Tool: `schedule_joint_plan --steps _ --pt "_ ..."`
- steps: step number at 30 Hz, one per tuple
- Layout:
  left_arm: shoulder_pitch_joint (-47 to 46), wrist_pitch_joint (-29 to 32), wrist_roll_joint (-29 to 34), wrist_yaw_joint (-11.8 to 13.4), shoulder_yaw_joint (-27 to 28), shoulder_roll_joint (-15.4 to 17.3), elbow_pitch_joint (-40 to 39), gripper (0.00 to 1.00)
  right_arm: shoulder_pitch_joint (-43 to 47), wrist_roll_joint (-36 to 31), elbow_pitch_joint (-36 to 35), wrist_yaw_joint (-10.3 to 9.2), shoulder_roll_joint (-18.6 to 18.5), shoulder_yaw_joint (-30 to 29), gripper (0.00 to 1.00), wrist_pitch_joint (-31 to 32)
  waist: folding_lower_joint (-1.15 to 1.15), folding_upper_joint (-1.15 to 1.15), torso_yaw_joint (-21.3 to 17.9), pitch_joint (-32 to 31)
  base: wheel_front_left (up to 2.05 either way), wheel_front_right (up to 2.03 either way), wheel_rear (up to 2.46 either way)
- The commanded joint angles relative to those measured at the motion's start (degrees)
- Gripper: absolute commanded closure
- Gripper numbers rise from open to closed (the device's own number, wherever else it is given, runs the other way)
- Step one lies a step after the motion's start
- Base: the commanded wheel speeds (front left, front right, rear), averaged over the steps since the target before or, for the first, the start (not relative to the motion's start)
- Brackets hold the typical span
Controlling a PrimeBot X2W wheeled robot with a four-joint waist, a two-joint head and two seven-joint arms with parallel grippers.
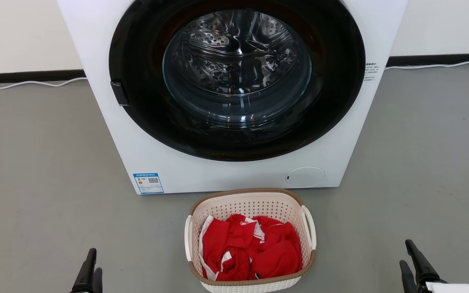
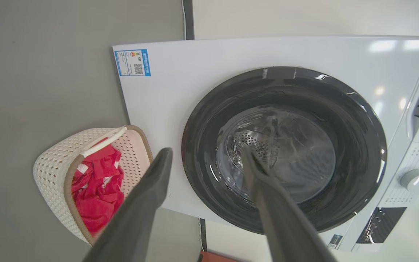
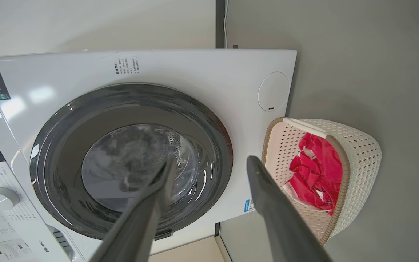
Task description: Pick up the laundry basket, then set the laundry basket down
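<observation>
The laundry basket [image 1: 255,203] is cream-white and perforated, with a brown rim and white side handles. It stands on the grey floor just in front of the washing machine and holds red clothing [image 1: 255,248]. My left gripper [image 1: 94,262] is low at the left and my right gripper [image 1: 406,253] low at the right, both well clear of the basket. In the left wrist view the left gripper [image 2: 206,153] is open and empty, with the basket [image 2: 55,171] off to its left. The right gripper [image 3: 210,162] is also open and empty, with the basket [image 3: 362,160] to its right.
A white front-loading washing machine [image 1: 202,171] stands right behind the basket, its round dark door [image 1: 236,77] shut. A white cable [image 1: 31,83] runs along the wall's dark skirting. Grey floor stretches on both sides of the basket.
</observation>
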Motion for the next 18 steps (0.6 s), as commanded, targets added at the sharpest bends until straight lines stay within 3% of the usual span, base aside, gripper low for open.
schedule_joint_plan --steps 1,4,8,18 --pt "-1.7 -0.6 -0.2 0.0 -0.2 0.8 -1.8 0.0 -1.5 0.0 -1.8 0.03 -0.8 0.1 0.0 -0.6 0.05 0.0 0.0 0.0 0.0 0.0 0.0" --pt "-1.5 -1.1 -0.4 0.0 -0.6 0.9 -2.2 0.0 -1.2 -0.1 -2.4 0.03 -0.8 0.4 0.0 -1.1 0.13 0.0 0.0 -0.1 0.0 0.0 0.0" --pt "-1.2 -1.8 -0.4 -0.1 -1.1 0.9 -2.8 0.0 -0.7 -0.6 -3.0 0.04 -0.9 0.8 0.0 -1.8 0.01 0.0 0.0 0.0 0.0 0.0 0.0" --pt "-1.1 -3.3 2.9 -0.1 -2.2 1.1 -3.2 0.0 -0.2 -4.9 -4.0 0.05 -1.1 1.2 0.0 -3.3 0.0 0.0 0.1 0.0 0.0 0.0 0.0"
